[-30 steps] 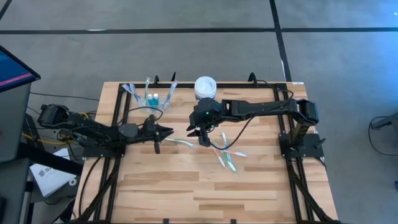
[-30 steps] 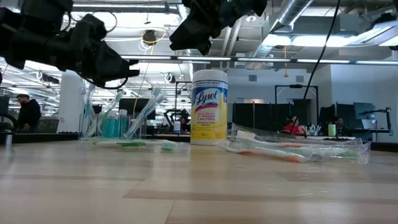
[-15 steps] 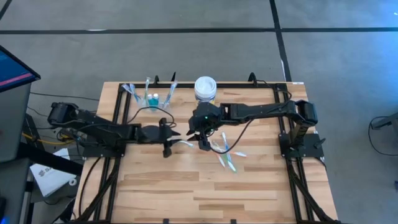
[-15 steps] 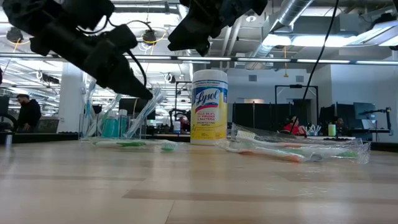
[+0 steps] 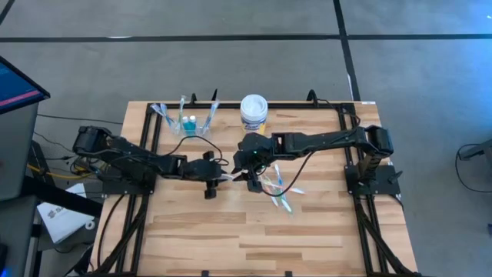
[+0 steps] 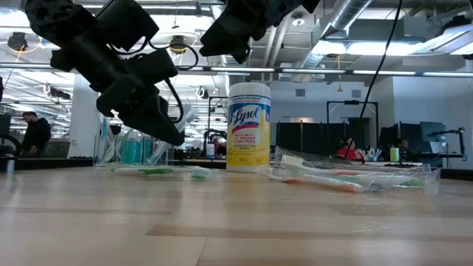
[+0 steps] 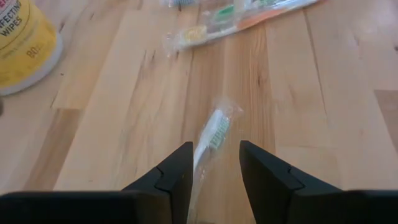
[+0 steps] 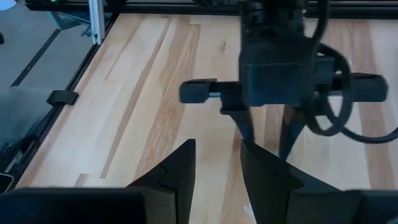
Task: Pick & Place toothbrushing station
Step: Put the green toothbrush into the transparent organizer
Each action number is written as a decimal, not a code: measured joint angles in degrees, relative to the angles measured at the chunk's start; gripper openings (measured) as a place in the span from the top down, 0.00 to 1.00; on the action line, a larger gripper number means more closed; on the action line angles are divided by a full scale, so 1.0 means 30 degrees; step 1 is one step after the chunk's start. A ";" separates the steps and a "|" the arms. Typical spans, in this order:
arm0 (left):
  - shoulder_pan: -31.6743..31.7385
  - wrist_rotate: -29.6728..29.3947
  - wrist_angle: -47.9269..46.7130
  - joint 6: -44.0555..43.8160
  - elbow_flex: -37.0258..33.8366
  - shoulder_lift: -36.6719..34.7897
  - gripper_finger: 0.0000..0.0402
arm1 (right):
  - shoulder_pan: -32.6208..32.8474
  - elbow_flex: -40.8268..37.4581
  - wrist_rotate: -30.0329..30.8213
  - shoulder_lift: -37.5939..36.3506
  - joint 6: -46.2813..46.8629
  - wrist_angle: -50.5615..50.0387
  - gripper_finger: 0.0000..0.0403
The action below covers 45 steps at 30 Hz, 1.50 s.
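A wrapped toothbrush with green bristles (image 7: pixel 214 134) lies flat on the wood table in front of my left gripper (image 7: pixel 214 160). It also shows in the high view (image 5: pixel 231 178). My left gripper (image 5: pixel 221 172) is open, slants down, and stands above the toothbrush with a finger on either side, clear of the table in the low view (image 6: pixel 174 137). My right gripper (image 5: pixel 251 177) is open and empty just right of it, higher up (image 6: pixel 233 50). A clear cup (image 5: pixel 187 123) holding toothbrushes and teal tubes stands at the far left.
The yellow-labelled, white-lidded tub (image 5: pixel 254 108) stands at the far middle. A loose pile of wrapped toothbrushes (image 5: pixel 278 189) lies right of my right gripper. The two grippers are close and face each other; the left gripper (image 8: pixel 292 81) fills the right wrist view. Bare wood lies toward the near edge.
My left gripper has gone toward the table's right edge and down toward the lone toothbrush, tipping from nearly level to a downward slant. The toothbrush has stayed where it was.
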 joint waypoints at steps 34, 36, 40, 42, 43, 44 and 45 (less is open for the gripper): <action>0.0867 -0.0526 -0.1032 -0.0160 -0.0007 0.1872 0.63 | 0.1900 0.0000 0.0077 0.0000 -0.0204 0.0230 0.71; 0.0867 -0.0532 -0.1042 -0.0160 -0.0007 0.1872 0.63 | 0.1907 0.0000 0.0077 0.0000 -0.0204 0.0237 0.71; 0.0867 -0.0532 -0.1052 -0.0153 -0.0007 0.1872 0.66 | 0.1913 0.0000 0.0077 0.0000 -0.0202 0.0237 0.71; 0.0867 -0.0532 -0.1114 -0.0153 -0.0007 0.1872 0.69 | 0.1900 0.0000 0.0077 0.0000 -0.0197 0.0230 0.71; 0.0864 -0.0532 -0.1137 -0.0153 -0.0007 0.1872 0.70 | 0.1900 0.0000 0.0077 0.0000 -0.0197 0.0231 0.71; 0.0860 -0.0532 -0.1135 -0.0153 -0.0007 0.1872 0.72 | 0.1900 0.0000 0.0077 0.0000 -0.0197 0.0230 0.71; 0.0860 -0.0532 -0.1134 -0.0153 -0.0007 0.1872 0.74 | 0.1904 0.0000 0.0069 0.0000 -0.0197 0.0230 0.71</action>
